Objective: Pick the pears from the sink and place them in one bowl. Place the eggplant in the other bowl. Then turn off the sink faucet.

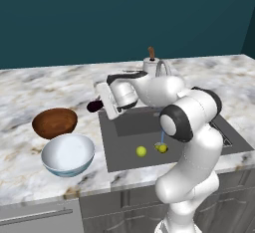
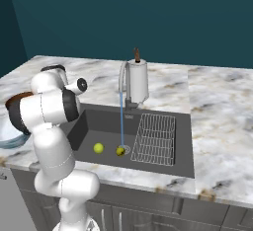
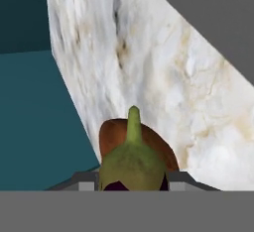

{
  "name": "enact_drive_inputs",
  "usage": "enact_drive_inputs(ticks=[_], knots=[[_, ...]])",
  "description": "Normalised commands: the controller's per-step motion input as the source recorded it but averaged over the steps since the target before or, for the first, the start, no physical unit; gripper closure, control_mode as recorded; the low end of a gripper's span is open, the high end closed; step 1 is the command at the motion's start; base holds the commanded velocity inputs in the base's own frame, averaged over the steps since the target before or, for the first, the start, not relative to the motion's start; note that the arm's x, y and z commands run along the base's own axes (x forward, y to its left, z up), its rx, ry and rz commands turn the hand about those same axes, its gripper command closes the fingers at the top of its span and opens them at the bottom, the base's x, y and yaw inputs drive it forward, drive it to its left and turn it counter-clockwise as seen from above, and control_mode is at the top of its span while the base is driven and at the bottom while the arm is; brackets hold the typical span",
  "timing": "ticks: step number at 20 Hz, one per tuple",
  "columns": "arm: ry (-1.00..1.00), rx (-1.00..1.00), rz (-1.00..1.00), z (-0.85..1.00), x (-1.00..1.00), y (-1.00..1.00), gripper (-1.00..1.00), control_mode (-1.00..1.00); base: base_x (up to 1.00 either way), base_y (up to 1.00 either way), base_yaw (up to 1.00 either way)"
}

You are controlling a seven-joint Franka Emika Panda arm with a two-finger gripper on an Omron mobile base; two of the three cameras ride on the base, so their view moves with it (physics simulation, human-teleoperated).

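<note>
From your left: the brown wooden bowl (image 1: 55, 122) and blue-white bowl (image 1: 68, 155) sit on the marble surface (image 1: 30, 92); the end effector (image 1: 102, 106), clamped on the eggplant (image 1: 93, 106), hangs beside the sink (image 1: 124, 152), which holds two pears (image 1: 141, 151) under the running faucet (image 2: 122, 84).

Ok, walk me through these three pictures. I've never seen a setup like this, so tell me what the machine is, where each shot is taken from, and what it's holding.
The white machine is a robot arm on a driving base in a simulated kitchen. Two pictures come from cameras behind it, left and right; the third looks along its hand. Its gripper is shut on the eggplant, the dark purple vegetable with the green stem end seen close up in the hand view. On the marble counter sit a brown wooden bowl and a white and blue bowl. Two yellow-green pears lie in the dark sink, one under the stream from the faucet, which is running.
</note>
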Motion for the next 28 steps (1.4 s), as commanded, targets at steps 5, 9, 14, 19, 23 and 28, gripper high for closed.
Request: enact_drive_inputs(ticks=[5, 9, 14, 19, 23, 28], knots=[[-0.04, 0.00, 0.00, 0.22, 0.00, 0.41, 1.00, -1.00, 0.00, 0.00, 0.00], [-0.05, -0.08, 0.00, 0.00, -0.01, 0.30, 1.00, -1.00, 0.00, 0.00, 0.00], [-0.05, -0.11, 0.00, 0.00, -0.04, 0.36, 1.00, -1.00, 0.00, 0.00, 0.00], [-0.01, -0.07, 0.00, 0.00, 0.00, 0.39, 1.00, -1.00, 0.00, 0.00, 0.00], [0.00, -0.07, 0.00, -0.04, 0.00, 0.33, 1.00, -1.00, 0.00, 0.00, 0.00], [0.00, -0.08, 0.00, -0.10, 0.00, 0.24, 1.00, -1.00, 0.00, 0.00, 0.00]])
